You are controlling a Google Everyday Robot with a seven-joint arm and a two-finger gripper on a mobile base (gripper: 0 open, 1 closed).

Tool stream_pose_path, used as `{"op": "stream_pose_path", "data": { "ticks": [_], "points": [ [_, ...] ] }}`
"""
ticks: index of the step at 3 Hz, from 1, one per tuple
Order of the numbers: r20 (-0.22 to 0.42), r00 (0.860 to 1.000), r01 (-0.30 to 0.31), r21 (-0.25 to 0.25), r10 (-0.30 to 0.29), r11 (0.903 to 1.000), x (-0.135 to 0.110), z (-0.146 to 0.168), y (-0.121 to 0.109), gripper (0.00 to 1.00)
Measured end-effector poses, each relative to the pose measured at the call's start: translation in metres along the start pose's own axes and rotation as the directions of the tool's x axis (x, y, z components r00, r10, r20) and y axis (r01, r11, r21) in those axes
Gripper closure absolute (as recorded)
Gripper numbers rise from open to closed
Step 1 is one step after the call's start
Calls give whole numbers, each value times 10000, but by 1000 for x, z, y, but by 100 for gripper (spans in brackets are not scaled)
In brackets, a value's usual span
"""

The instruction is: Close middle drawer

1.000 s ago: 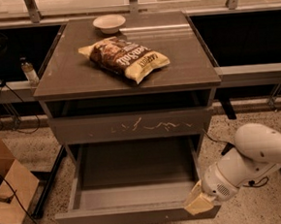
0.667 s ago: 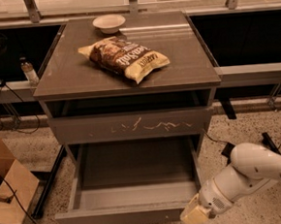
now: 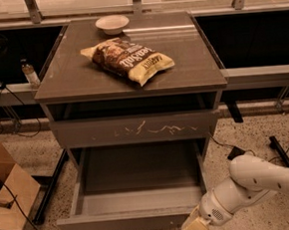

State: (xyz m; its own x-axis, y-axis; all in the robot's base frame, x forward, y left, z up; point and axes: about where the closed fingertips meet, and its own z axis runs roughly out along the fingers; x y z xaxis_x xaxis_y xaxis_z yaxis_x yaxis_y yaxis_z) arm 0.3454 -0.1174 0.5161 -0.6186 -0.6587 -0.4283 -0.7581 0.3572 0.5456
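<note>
**Q:** What has been changed?

**A:** The gripper point(image 3: 196, 227) has been lowered and shifted leftward, to the right end of the front panel of the middle drawer. Contact cannot be confirmed, and whether it is open or closed cannot be told.

**Q:** And the drawer?

**A:** No displacement is observed. It is left fully extended beyond the front edge of the tabletop point(image 3: 71, 78). The closing push is judged to be still pending.
</note>
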Motion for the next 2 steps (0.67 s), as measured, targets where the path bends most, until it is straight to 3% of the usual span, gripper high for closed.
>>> {"op": "stream_pose_path", "data": {
  "ticks": [1, 2],
  "points": [
    [289, 9991, -336, 348, 326, 9988, 9, 32, -19, 100],
    [674, 9961, -605, 603, 565, 9963, 16, 58, -51, 100]
  ]
}}
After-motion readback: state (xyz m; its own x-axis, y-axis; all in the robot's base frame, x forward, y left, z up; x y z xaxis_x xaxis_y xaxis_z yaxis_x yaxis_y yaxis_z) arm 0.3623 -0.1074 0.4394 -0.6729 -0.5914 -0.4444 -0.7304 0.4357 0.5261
